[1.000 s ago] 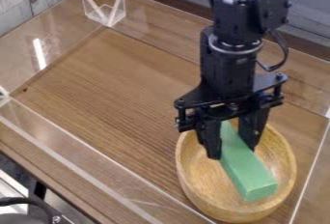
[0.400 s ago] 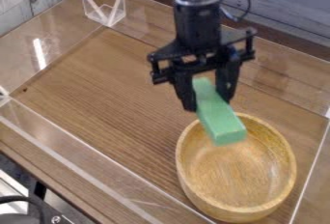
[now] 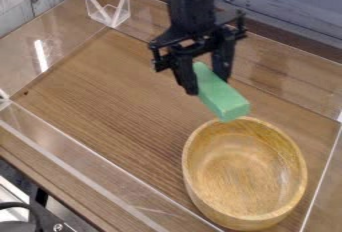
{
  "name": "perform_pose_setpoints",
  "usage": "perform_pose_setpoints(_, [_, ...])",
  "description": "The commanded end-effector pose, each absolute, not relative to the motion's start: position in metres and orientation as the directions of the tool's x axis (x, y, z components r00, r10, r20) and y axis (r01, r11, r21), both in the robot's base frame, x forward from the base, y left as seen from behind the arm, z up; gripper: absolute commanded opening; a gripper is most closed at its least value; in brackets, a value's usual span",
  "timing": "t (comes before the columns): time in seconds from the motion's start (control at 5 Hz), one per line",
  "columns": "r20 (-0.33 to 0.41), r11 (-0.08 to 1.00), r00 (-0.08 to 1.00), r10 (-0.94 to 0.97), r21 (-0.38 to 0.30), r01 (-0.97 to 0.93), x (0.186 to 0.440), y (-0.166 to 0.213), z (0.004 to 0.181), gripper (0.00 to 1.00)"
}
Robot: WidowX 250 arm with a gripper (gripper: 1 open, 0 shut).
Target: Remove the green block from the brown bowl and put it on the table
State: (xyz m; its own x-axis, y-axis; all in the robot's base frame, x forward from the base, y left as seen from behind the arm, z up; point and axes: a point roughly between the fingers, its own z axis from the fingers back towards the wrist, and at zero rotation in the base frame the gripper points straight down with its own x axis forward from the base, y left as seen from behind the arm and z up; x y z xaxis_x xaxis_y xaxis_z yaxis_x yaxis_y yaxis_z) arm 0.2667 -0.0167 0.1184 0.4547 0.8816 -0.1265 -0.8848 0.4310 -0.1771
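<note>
The claw [image 3: 190,64] pinches the green block [image 3: 219,92], matte, flat and elongated

Robot arm [image 3: 198,21]: black throughout, built from angular, bracket-like segments.
Wrist section: narrow, upright, blocky, with small pale spots along its surface.
Gripper [image 3: 198,79]: black, with broad angular side parts flaring outward above the fingers.
Cable: thin, dark, looped beside the upper wrist.
</note>
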Motion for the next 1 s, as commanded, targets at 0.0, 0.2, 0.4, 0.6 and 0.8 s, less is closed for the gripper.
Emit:
perform_pose_setpoints(0.0, [-0.088, 0.317, 0.345, 0.934, -0.240, -0.918, 0.284, 0.001, 0.122, 0.00])
perform_pose_setpoints(0.2, [-0.068, 0.214, 0.238, 0.969, -0.254, -0.943, 0.291, 0.026, 0.107, 0.00])
perform_pose_setpoints(0.4, [-0.044, 0.107, 0.123, 0.991, -0.269, -0.957, 0.297, 0.049, 0.089, 0.00])
perform_pose_setpoints(0.6, [-0.026, 0.022, 0.030, 0.999, -0.285, -0.958, 0.305, 0.052, 0.082, 0.00])
perform_pose_setpoints(0.8, [-0.020, -0.027, -0.023, 1.000, -0.294, -0.955, 0.313, 0.047, 0.079, 0.00])
